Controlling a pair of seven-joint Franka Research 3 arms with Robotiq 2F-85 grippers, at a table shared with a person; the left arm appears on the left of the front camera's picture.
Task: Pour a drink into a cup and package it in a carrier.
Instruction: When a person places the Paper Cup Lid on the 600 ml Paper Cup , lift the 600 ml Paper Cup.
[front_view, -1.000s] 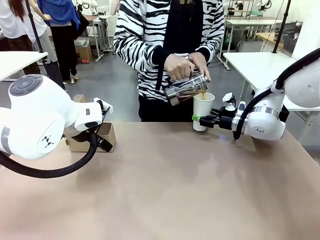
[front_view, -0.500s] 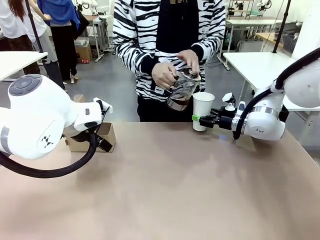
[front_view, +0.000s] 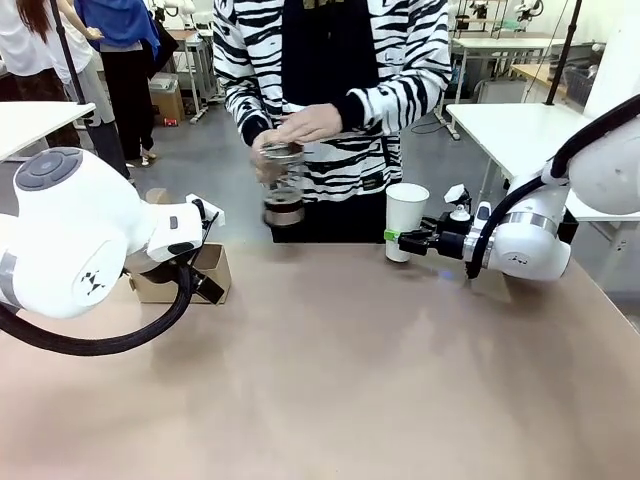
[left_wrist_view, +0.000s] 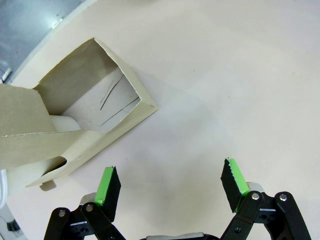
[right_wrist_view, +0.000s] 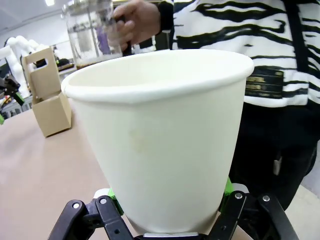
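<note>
A white paper cup (front_view: 406, 215) without a lid stands at the table's far edge, right of centre. My right gripper (front_view: 397, 238) is shut on its lower part; in the right wrist view the cup (right_wrist_view: 160, 135) rises between the green pads (right_wrist_view: 112, 196). What is inside it is hidden. The person's hands hold a clear pitcher (front_view: 283, 190) upright above the far edge, left of the cup, with a little dark drink (right_wrist_view: 91, 63) at its bottom. The brown cardboard carrier (left_wrist_view: 95, 115) lies at the far left, and my left gripper (left_wrist_view: 172, 180) hangs open beside it over bare table.
My bulky left arm (front_view: 80, 240) hides most of the carrier (front_view: 213, 272) in the front view. The person in a striped top (front_view: 330, 60) stands close behind the far edge. The tan table (front_view: 340, 380) is bare across the middle and front.
The person stopped pouring, tipped the pitcher upright and carried it left, away from the cup. Neither arm moved.
</note>
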